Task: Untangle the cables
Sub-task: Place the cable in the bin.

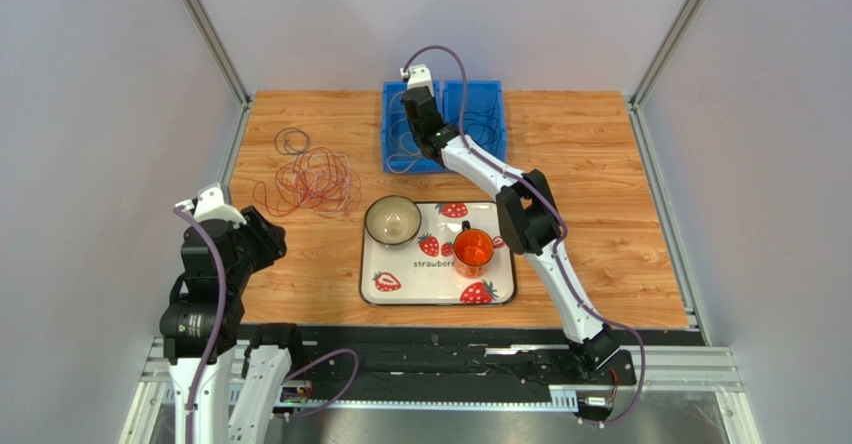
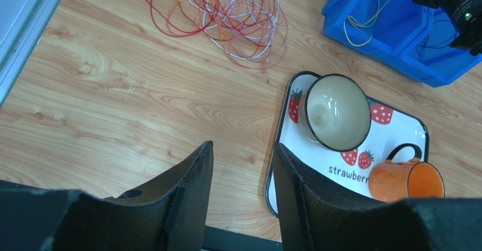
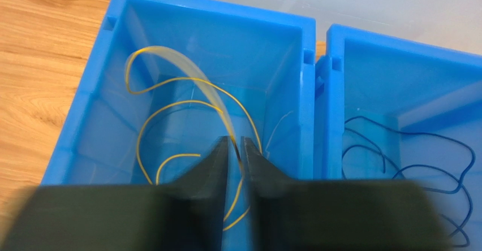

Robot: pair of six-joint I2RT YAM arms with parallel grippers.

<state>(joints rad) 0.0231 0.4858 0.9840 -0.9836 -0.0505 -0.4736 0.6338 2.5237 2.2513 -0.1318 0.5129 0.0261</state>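
The tangle of cables [image 1: 312, 180], thin red, orange and white loops, lies on the wooden table at the back left; it also shows in the left wrist view [image 2: 237, 11]. A small dark loop [image 1: 292, 141] lies apart behind it. My right gripper [image 1: 415, 104] is inside the left blue bin [image 3: 85, 109]. Its jaws [image 3: 235, 139] are slightly apart around a yellow cable [image 3: 181, 155], whose upper loop is blurred. A dark blue cable [image 3: 384, 128] lies in the right bin. My left gripper [image 2: 243, 146] is open and empty near the table's front left [image 1: 270, 239].
A strawberry-print tray [image 1: 400, 289] sits at the front centre with a bowl [image 1: 392, 220] and an orange mug [image 1: 473, 247] on it. The two blue bins [image 1: 495, 89] stand at the back centre. Metal frame posts stand at the back corners.
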